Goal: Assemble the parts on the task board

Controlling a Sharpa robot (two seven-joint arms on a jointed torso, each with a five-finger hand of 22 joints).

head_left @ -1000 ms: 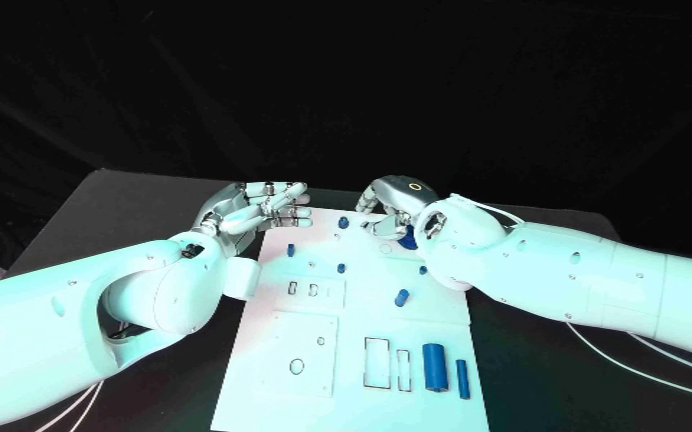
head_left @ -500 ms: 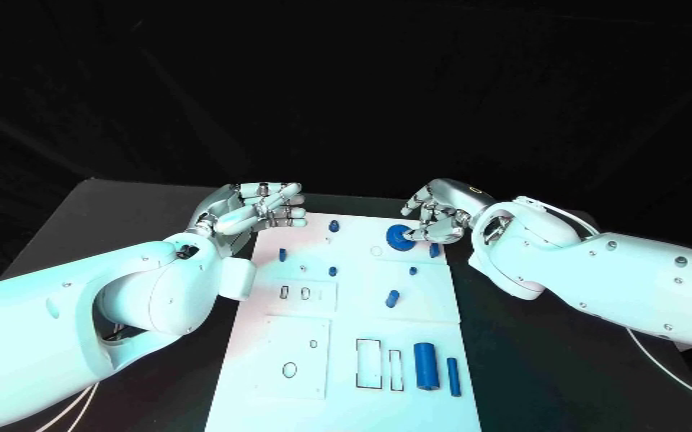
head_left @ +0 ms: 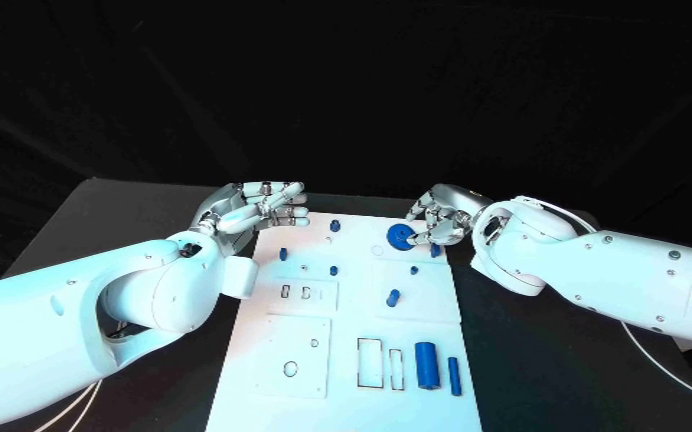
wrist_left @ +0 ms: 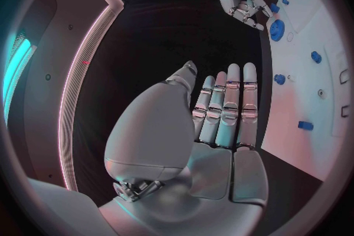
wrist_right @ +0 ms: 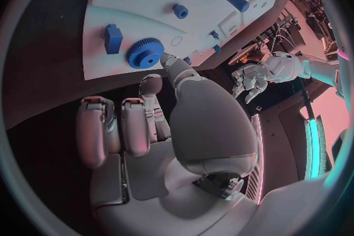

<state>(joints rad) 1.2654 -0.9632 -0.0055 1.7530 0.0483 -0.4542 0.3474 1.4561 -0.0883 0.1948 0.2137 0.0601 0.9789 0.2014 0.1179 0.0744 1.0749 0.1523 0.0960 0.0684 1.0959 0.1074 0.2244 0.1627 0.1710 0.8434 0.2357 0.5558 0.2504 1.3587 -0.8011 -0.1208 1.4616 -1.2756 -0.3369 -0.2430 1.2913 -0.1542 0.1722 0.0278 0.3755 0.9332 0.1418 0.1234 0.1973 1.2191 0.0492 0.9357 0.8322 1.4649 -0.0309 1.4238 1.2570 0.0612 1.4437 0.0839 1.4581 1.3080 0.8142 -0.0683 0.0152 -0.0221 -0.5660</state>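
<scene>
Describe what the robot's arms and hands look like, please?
Both arms are bulky white shells with rounded joint housings and small dark dots. Thin pale cables trail beside the left arm and the right arm. Each ends in a silver, metallic, segmented robot hand: the left robot hand and the right robot hand, with smooth grey palm covers in the wrist views.

The left white arm reaches in over the black table's left side, ending in the left silver hand near the far left corner of the white task board. Its fingers lie straight and close together, holding nothing. The right white arm comes in from the table's right side. The right silver hand sits at the board's far right edge, fingers loosely curled, gripping nothing.
</scene>
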